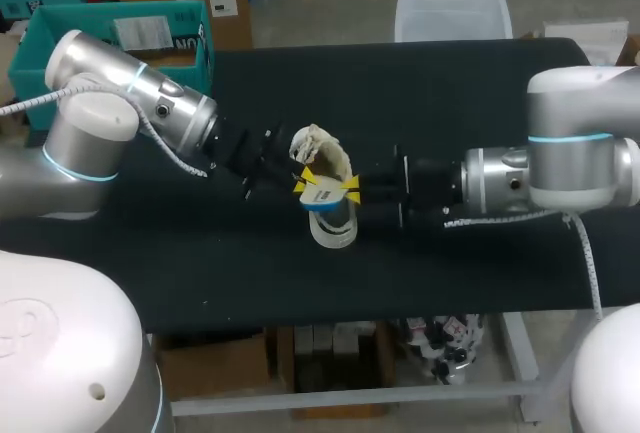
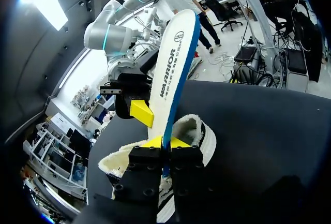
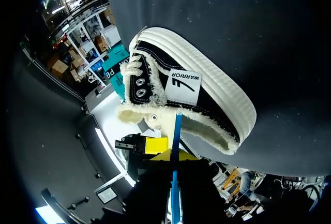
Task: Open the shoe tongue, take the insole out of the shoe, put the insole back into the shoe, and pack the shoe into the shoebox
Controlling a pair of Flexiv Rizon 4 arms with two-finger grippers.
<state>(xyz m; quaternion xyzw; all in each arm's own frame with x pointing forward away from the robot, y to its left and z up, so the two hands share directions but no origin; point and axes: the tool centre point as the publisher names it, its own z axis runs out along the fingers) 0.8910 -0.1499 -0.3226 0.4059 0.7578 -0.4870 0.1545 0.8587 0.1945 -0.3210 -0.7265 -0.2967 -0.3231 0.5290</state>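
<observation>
One shoe, one insole and two claws sit over the black worktop (image 1: 450, 103). Coming in from the left, the left claw (image 2: 165, 142) is pinched narrow on the white, blue-edged insole (image 2: 173, 69), which stands up from between its fingers just at the fleece-lined opening of the shoe. The black-and-white shoe (image 3: 207, 89) lies mid-worktop between the arms. The right claw (image 3: 176, 155) clamps the same insole from the opposite side.

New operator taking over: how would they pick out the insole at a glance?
Find the middle of the black table, where the fleece-lined shoe lies. The insole is the flat white strip standing up over the shoe's opening, clamped in the left gripper. Its blue edge sets it apart from the shoe's cream fleece and white sole.
</observation>
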